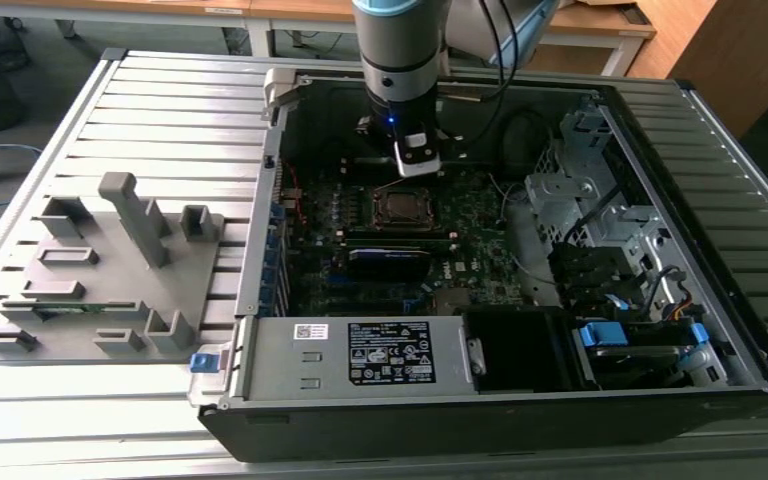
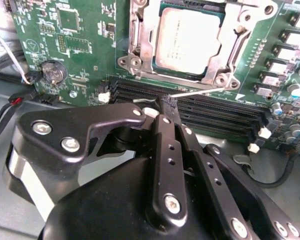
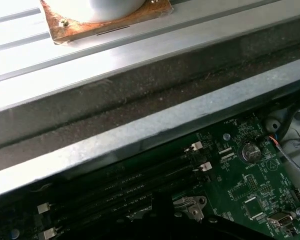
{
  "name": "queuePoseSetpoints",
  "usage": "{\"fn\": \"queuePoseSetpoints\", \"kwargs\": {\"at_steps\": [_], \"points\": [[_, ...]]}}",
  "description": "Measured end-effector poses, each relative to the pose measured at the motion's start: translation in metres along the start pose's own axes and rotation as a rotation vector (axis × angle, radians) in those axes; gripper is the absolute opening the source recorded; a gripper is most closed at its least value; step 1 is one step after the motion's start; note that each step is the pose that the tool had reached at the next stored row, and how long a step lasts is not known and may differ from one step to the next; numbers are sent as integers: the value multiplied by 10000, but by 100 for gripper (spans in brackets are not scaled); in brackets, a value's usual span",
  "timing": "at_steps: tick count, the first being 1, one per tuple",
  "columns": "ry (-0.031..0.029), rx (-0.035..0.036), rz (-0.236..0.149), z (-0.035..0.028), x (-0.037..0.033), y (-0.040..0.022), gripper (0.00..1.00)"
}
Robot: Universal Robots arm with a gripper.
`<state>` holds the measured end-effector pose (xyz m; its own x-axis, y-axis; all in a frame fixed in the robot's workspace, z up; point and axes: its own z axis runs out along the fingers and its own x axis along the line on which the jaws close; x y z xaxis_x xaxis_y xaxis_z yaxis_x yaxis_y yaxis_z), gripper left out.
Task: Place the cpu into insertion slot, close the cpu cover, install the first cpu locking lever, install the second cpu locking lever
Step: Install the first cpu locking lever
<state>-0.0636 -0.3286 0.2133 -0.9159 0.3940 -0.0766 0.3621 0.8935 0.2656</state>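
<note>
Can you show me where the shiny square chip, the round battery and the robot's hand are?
cpu (image 2: 189,41), second wrist view, middle of its grey metal top.
round battery (image 2: 53,71), second wrist view, its flat face.
hand (image 2: 170,104), second wrist view, at its fingertips.

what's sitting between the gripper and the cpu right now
In the second wrist view, the black memory slots and a thin wire lever lie between the gripper and the cpu, which sits in its socket under the cover.

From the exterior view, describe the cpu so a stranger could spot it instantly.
Find the open computer case, then the green motherboard inside. Just below the gripper sits the cpu, a small flat grey square framed by the cpu cover, unlike the long black memory slots.
</note>
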Motion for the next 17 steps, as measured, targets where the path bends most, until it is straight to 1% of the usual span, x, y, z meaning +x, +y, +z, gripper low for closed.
{"fn": "queuePoseSetpoints", "kwargs": {"at_steps": [5,8,13,17], "points": [[-75,36,221,23,-9,1,11],[-103,49,315,38,-4,8,11],[-145,101,388,61,16,51,11],[-179,143,450,71,11,51,11]]}}
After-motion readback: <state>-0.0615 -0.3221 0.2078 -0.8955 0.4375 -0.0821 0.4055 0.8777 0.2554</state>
